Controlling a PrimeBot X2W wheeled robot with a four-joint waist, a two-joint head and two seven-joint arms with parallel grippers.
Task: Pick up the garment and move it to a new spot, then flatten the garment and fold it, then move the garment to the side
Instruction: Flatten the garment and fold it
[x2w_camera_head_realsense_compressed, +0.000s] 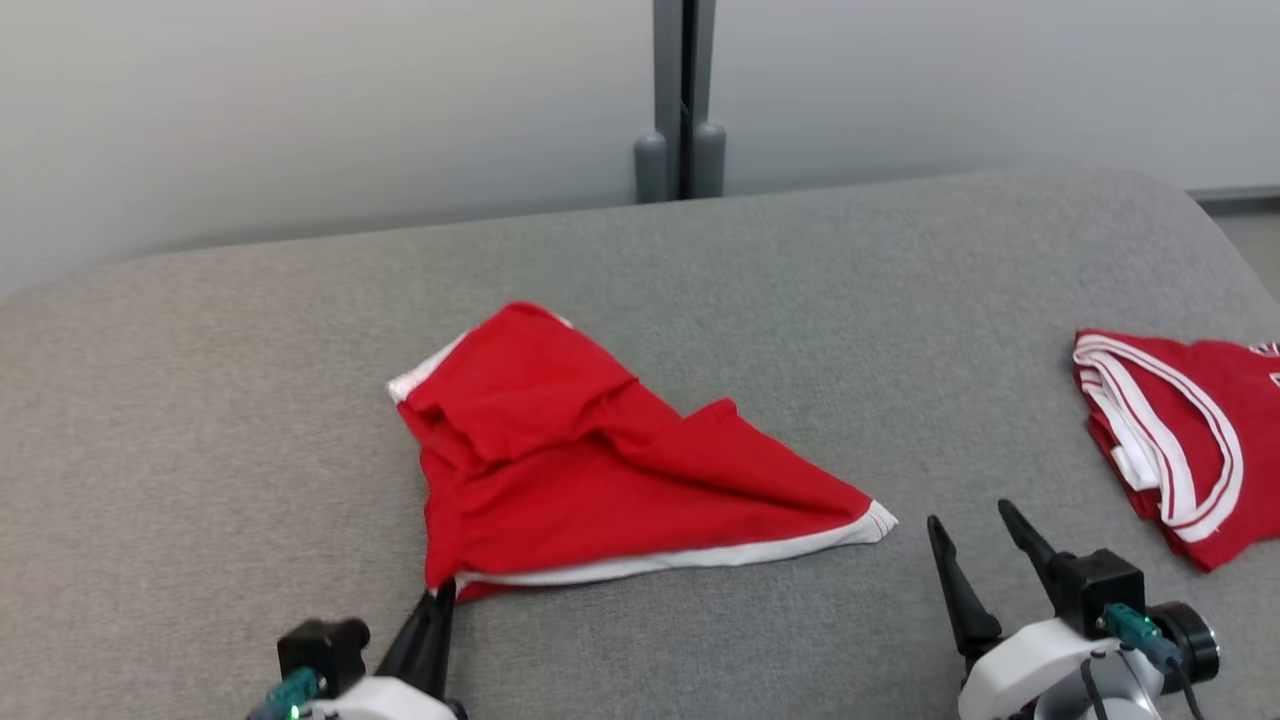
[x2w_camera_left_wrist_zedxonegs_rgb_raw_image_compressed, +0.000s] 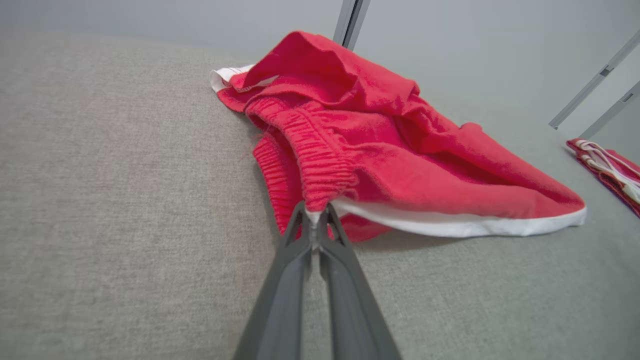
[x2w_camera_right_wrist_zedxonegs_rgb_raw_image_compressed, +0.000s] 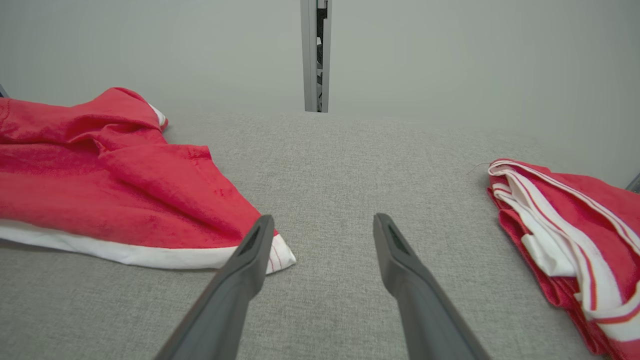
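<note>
The red shorts (x2w_camera_head_realsense_compressed: 600, 460) are spread, crumpled, across the middle of the grey cushion (x2w_camera_head_realsense_compressed: 200, 450). Their near-left corner, by the elastic waistband, is pinched between the closed fingers of the left gripper (x2w_camera_left_wrist_zedxonegs_rgb_raw_image_compressed: 315, 216). The right gripper (x2w_camera_head_realsense_compressed: 967, 515) is held wide open and empty near their right corner. A folded red-and-white garment (x2w_camera_head_realsense_compressed: 1180, 440) is laid further right.

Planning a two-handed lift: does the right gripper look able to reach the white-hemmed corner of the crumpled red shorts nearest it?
Probably yes: the open right gripper sits beside that corner of the crumpled red shorts, with only bare grey fabric surface between them.
</note>
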